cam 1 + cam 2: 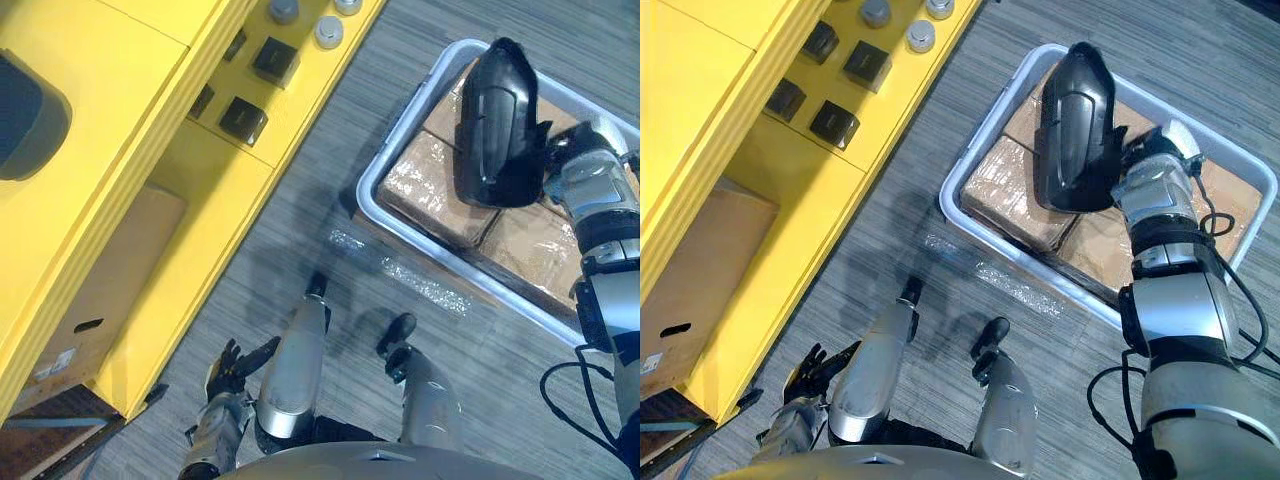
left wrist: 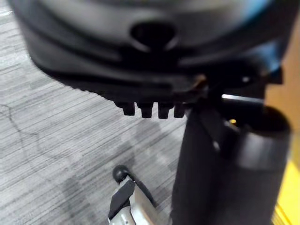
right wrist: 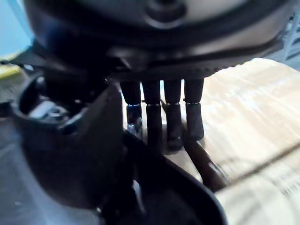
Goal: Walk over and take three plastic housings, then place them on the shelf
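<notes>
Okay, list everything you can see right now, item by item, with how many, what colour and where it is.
yellow shelf: one, yellow, on the robot's left
small square blocks: four, black, on the shelf's lower level
round caps: three, grey, on the shelf's lower level past the blocks
cardboard box: one, brown, in the shelf's lower compartment
tray: one, light grey, on the floor to the robot's right
wrapped packages: several, brown, inside the tray
large housing: one, black, upright over the packages, held by the right hand
floor: grey carpet
right hand: dark, gripping the large housing
left hand: dark, fingers spread, low beside the shelf
</notes>
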`<state>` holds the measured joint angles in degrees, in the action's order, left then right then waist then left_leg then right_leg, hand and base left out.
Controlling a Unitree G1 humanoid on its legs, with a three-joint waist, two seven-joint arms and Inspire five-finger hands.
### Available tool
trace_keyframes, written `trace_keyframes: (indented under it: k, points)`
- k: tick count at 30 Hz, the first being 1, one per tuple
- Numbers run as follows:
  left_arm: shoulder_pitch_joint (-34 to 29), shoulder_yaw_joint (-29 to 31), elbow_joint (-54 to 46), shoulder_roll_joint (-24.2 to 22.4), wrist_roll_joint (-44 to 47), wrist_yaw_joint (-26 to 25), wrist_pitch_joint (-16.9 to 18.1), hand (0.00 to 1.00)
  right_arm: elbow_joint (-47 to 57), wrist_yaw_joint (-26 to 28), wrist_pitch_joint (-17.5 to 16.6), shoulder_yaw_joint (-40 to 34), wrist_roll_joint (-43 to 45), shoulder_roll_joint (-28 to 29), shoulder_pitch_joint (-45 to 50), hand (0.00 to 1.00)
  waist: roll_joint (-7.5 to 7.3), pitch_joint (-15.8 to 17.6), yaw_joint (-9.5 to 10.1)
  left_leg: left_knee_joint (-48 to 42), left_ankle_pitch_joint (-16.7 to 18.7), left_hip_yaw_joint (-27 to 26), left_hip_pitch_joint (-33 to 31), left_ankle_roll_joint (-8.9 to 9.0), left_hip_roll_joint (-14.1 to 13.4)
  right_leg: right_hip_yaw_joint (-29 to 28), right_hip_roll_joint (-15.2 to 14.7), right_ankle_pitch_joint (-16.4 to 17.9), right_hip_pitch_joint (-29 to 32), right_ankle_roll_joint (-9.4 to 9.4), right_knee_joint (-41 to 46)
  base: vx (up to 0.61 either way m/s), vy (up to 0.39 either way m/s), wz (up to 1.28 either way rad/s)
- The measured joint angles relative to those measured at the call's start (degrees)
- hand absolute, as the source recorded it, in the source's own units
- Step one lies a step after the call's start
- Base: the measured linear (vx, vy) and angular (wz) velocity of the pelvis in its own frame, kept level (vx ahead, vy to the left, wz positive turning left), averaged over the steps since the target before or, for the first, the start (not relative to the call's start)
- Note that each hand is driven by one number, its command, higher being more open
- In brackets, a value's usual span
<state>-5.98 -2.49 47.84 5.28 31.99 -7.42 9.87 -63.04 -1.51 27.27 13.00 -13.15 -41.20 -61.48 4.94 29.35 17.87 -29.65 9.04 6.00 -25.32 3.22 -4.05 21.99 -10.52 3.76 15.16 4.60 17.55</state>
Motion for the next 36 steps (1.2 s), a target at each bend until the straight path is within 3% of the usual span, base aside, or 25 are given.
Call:
trace_keyframes:
  k: [4, 7, 9, 10, 16, 19, 22, 26, 29, 33, 36]
  points:
    - [0.0, -0.9, 0.0, 0.1, 1.3, -0.1, 0.0, 1.00, -0.2, -1.0, 0.9, -1.8, -2.2, 0.5, 0.2, 0.00, 0.20, -0.1, 0.18, 1.2, -0.7, 0.1, 0.6, 0.34, 0.1, 0.1, -0.3, 0.5, 0.2, -0.49, 0.8, 0.00, -0.018, 0.03]
    - [0.0, -2.0, -0.7, 0.1, 1.6, -0.3, 0.0, 1.00, 0.0, -4.6, -0.4, -3.6, -2.2, 0.6, 1.9, 0.00, 1.09, -0.5, 0.56, 2.2, -1.4, 0.4, 0.9, 0.49, 0.3, 0.5, -0.6, 1.0, 0.6, -0.73, 1.6, -0.02, -0.033, 0.08]
    - [0.0, -2.2, -0.8, 0.1, 1.6, -0.3, 0.0, 1.00, -0.1, -6.5, -3.4, -3.7, -2.3, 0.6, 2.8, 0.00, 1.36, -0.7, 0.42, 2.2, -1.6, 0.5, 0.9, 0.65, 0.3, 0.5, -0.6, 1.1, 0.7, -0.91, 2.1, -0.02, -0.009, 0.01]
    - [0.0, -2.2, -1.2, 0.1, 1.6, -0.3, 0.0, 1.00, 0.0, -7.4, -6.5, -3.6, -2.2, 0.6, 4.5, 0.00, 1.36, -0.7, 0.31, 2.2, -1.7, 0.5, 1.1, 0.75, 0.1, 0.5, -0.5, 1.1, 0.7, -0.99, 2.4, -0.04, -0.015, -0.02]
    - [-0.1, -2.2, -3.5, 0.4, 1.6, -1.2, 0.2, 1.00, 4.0, -12.3, -14.7, -3.3, -2.0, 2.8, 11.4, 0.00, 1.02, -0.6, -1.24, 3.0, -1.7, -0.7, 3.9, 0.76, -0.5, -0.6, -0.1, 1.1, -1.3, -0.98, 2.0, -0.01, 0.002, -0.09]
    - [-0.5, -1.9, -7.1, 0.9, 1.5, -2.4, 1.1, 1.00, 8.9, -14.4, -16.6, -3.2, -2.1, 4.5, 15.5, 0.00, 0.07, -0.6, -2.75, 3.7, -1.8, -1.3, 4.9, 0.85, -1.1, -0.9, 0.4, 0.9, -1.9, -0.82, 1.1, 0.00, -0.018, -0.16]
    - [-1.5, -1.1, -13.7, 1.4, -0.8, -5.4, 1.8, 1.00, 13.6, -16.5, -18.1, -3.1, -2.2, 6.9, 20.0, 0.00, -2.41, -0.5, -4.32, 6.1, -2.2, -2.4, 8.1, 1.31, -1.8, -1.3, 0.9, 0.8, -3.7, -0.82, 0.0, 0.06, -0.052, -0.17]
    - [-3.8, -0.9, -28.8, 1.7, -6.7, -8.5, 1.7, 1.00, 22.0, -20.1, -19.0, -3.4, -4.9, 8.2, 26.2, 0.00, -4.48, -0.5, -5.98, 9.9, -2.8, -3.9, 13.3, 1.82, -2.6, -1.9, 1.7, 0.7, -7.4, -0.86, -2.1, 0.07, -0.053, -0.13]
    - [-2.9, -1.0, -39.7, 2.3, -12.3, -8.7, 0.8, 1.00, 27.3, -21.7, -20.4, -4.2, -7.9, 8.8, 28.7, 0.00, -5.00, -0.5, -8.06, 12.8, -3.7, -4.6, 16.4, 1.93, -2.7, -2.0, 1.9, 0.5, -9.3, -1.15, -2.9, 0.06, -0.050, -0.10]
    - [1.8, -1.1, -44.0, 3.7, -10.6, -6.7, -2.7, 1.00, 30.2, -23.8, -23.2, -5.6, -11.3, 10.7, 30.6, 0.00, -5.02, -0.7, -9.79, 14.2, -3.7, -6.1, 20.1, 1.92, -3.1, -2.8, 2.5, -0.1, -12.4, -1.21, -4.7, 0.03, -0.015, -0.19]
    - [5.7, -1.3, -43.5, 4.4, -5.4, -5.4, -6.8, 1.00, 30.2, -24.2, -24.1, -5.6, -11.9, 11.9, 30.6, 0.00, -5.99, -1.5, -10.19, 14.8, -3.7, -7.1, 20.5, 1.93, -3.7, -3.5, 3.3, -1.2, -12.7, -1.30, -6.4, 0.00, -0.002, -0.16]
